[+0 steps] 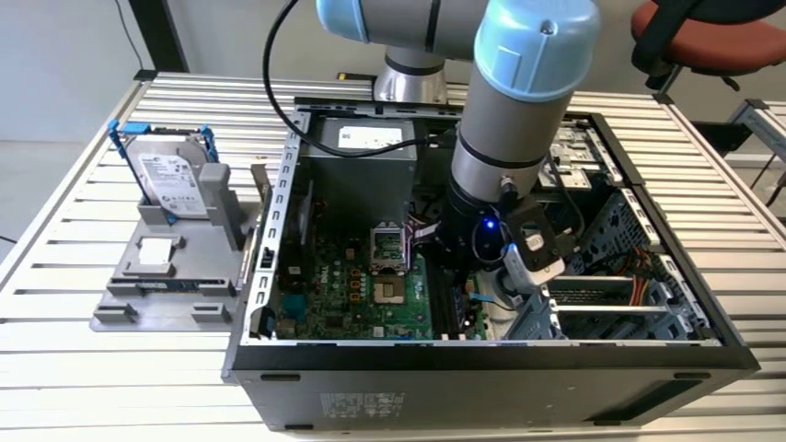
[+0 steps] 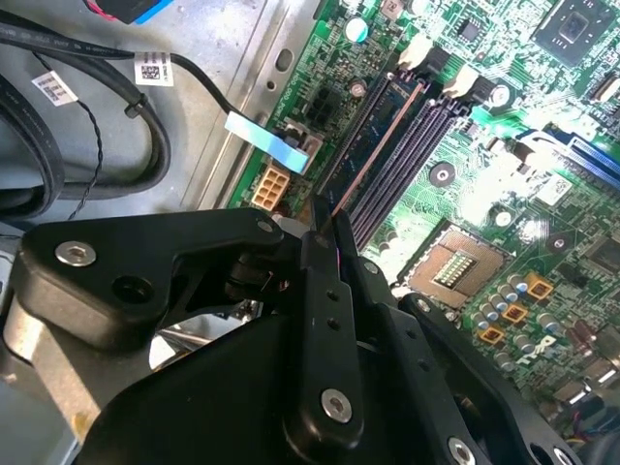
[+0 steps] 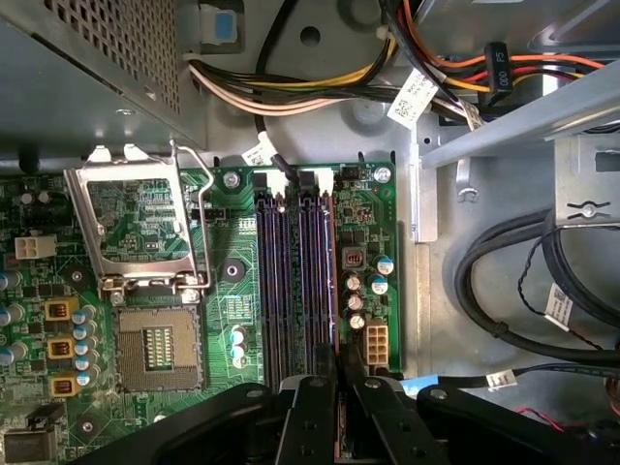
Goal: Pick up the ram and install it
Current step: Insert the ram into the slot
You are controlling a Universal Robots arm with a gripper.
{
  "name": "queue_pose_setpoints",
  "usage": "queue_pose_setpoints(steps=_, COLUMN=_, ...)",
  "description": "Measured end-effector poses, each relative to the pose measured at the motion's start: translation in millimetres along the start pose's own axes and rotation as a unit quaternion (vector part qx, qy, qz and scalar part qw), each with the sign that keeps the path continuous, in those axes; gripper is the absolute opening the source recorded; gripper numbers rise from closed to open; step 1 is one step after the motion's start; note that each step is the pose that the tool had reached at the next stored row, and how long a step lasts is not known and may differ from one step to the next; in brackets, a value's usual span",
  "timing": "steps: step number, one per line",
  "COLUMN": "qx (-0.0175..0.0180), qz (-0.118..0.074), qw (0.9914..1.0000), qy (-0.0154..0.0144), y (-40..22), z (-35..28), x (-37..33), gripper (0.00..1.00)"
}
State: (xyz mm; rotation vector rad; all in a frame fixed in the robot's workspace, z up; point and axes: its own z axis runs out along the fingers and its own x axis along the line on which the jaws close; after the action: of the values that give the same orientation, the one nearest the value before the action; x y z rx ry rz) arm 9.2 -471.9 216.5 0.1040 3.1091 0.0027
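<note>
You have a slatted metal table (image 1: 74,249) carrying the open computer case (image 1: 491,373) and, just beside it toward the exterior view's left, a grey holder stand (image 1: 166,295) with a hard drive (image 1: 166,180).

Gripper (image 3: 329,373) jaws closed over the ram (image 3: 331,281) in its slot. Capacitors (image 3: 356,300) crowd one side; empty slots (image 3: 276,281) the other. Cables (image 3: 504,281) lie beyond the board edge.

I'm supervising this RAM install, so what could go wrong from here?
The ram held edge-on in the gripper sits right over the memory slots; slight misalignment could jam it against a slot wall. The capacitors and white connector beside the slots could get bumped.
</note>
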Motion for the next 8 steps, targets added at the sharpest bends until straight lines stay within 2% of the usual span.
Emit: queue_pose_setpoints(steps=8, qx=0.0002, qz=0.0, qw=1.0, qy=0.0006, y=-0.1, z=2.4, x=0.1, gripper=0.0)
